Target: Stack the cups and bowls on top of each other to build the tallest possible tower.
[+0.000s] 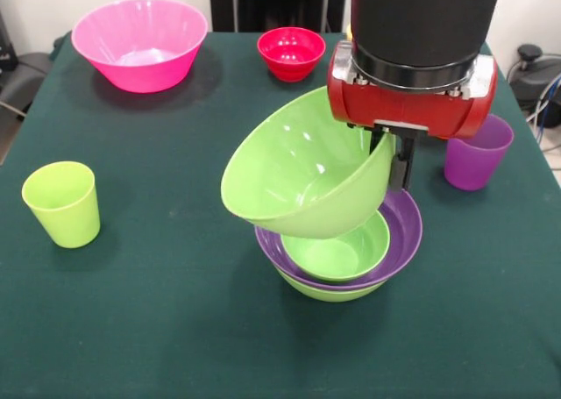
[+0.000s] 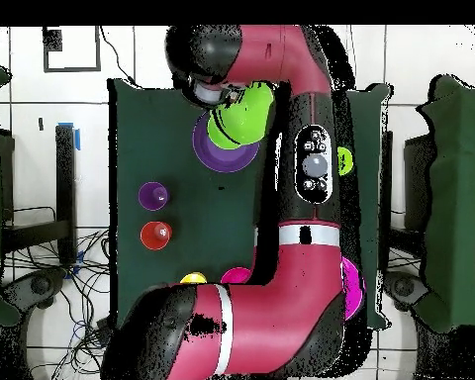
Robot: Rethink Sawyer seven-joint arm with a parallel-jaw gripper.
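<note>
Front view shows the gripper [image 1: 392, 158] with its fingers [image 1: 401, 167] closed on the rim of a large lime green bowl [image 1: 302, 167], held tilted just above the tower [image 1: 337, 257]. That stack is a small green bowl [image 1: 337, 252] nested in a purple bowl [image 1: 403, 232], over another green bowl [image 1: 329, 291]. On the green surface [image 1: 175, 320] stand a pink bowl [image 1: 140, 44], a red bowl [image 1: 291, 52], a lime green cup [image 1: 61, 203] and a purple cup [image 1: 476, 153]. Overhead view shows the arm [image 2: 306, 148] crossing the surface.
</note>
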